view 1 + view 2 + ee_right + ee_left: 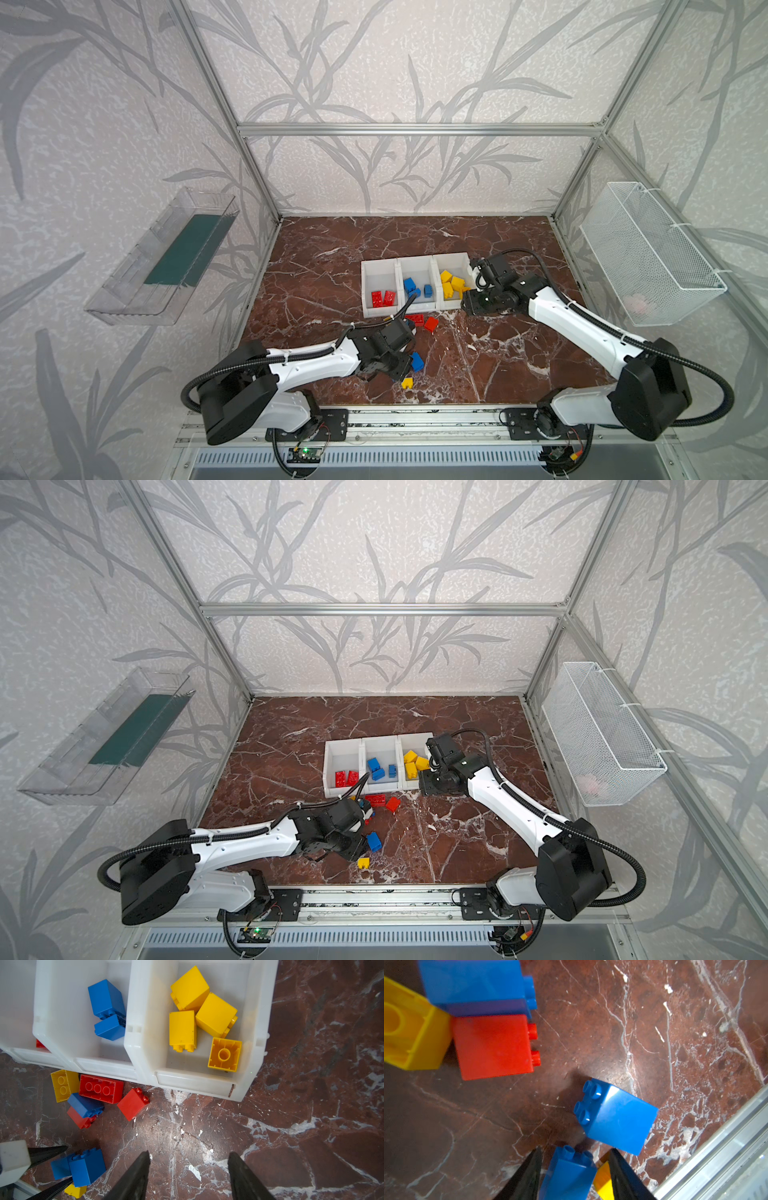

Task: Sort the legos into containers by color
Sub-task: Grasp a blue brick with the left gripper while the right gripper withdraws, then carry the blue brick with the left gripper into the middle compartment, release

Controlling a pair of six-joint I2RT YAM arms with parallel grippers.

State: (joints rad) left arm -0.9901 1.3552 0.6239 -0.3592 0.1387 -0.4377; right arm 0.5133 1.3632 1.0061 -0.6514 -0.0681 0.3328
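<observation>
The left hand (576,1149) straddles a small blue studded plastic brick (566,1172) lying near the front edge of the red-brown marble table (591,1032). Its fingers are partly open with a gap either side and grip nothing yet, likely lining up a lift to the three joined white plastic bins (380,272). The right hand (189,1154) hovers open and empty before the yellow-filled bin (256,1012), apparently parked out of the way. The brick is glossy and chunky, studs pointing away from the wrist.
</observation>
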